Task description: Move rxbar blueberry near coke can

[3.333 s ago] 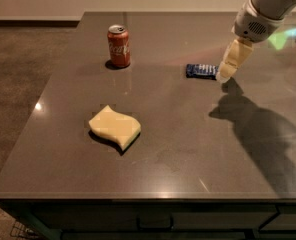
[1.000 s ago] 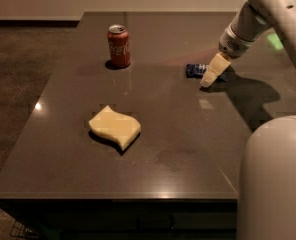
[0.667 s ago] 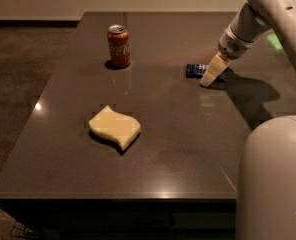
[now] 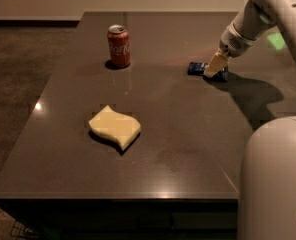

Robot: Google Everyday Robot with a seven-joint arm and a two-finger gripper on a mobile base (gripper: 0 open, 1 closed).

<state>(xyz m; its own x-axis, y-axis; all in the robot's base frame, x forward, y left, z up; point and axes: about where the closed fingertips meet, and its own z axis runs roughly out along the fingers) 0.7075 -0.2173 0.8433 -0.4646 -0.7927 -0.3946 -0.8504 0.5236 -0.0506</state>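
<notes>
The rxbar blueberry [image 4: 196, 68], a small dark blue wrapper, lies flat on the dark table [image 4: 183, 129] at the right rear. My gripper [image 4: 213, 68] comes down from the upper right and sits right over the bar's middle, hiding part of it. The bar's ends show on both sides of the gripper. The coke can [image 4: 119, 46], red with a silver top, stands upright at the left rear, well apart from the bar.
A pale yellow wavy sponge [image 4: 114, 127] lies on the table's front left. A large white part of my arm [image 4: 275, 179] fills the lower right corner. The table's left and front edges drop to a dark floor.
Since the earliest frame my gripper has moved left and down onto the bar, and my arm's white bulk has come into the lower right. Over the last second my gripper has shifted slightly and begun closing.
</notes>
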